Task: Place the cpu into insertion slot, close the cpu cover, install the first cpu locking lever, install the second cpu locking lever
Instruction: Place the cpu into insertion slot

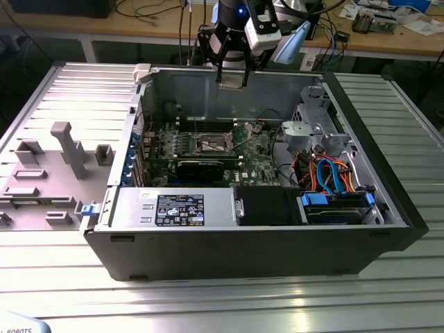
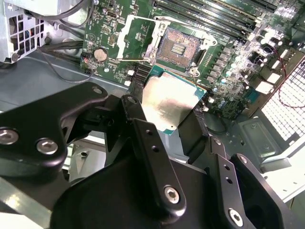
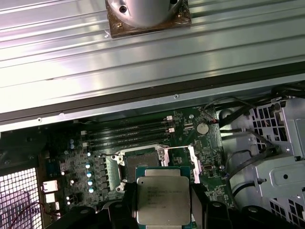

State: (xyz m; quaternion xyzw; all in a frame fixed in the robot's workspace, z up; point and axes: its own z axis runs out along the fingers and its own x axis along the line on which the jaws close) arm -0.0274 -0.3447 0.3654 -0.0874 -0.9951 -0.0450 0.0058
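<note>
One chip in play at this point: we've got the tool (image 1: 232,75) clamped on the cpu (image 3: 162,198) by two opposite edges, with the silver top facing the camera in the first wrist view. In the exterior view it hangs well above the open computer case (image 1: 243,253), near the far wall. Down on the green motherboard (image 2: 95,33), the insertion slot (image 2: 178,47) sits bare with its dark centre showing. The cpu cover (image 2: 136,40) is swung open just beside it. We can also spot the long black expansion card (image 1: 200,168) near the slot. The whole case rests on a ribbed metal bench (image 1: 208,305).
</note>
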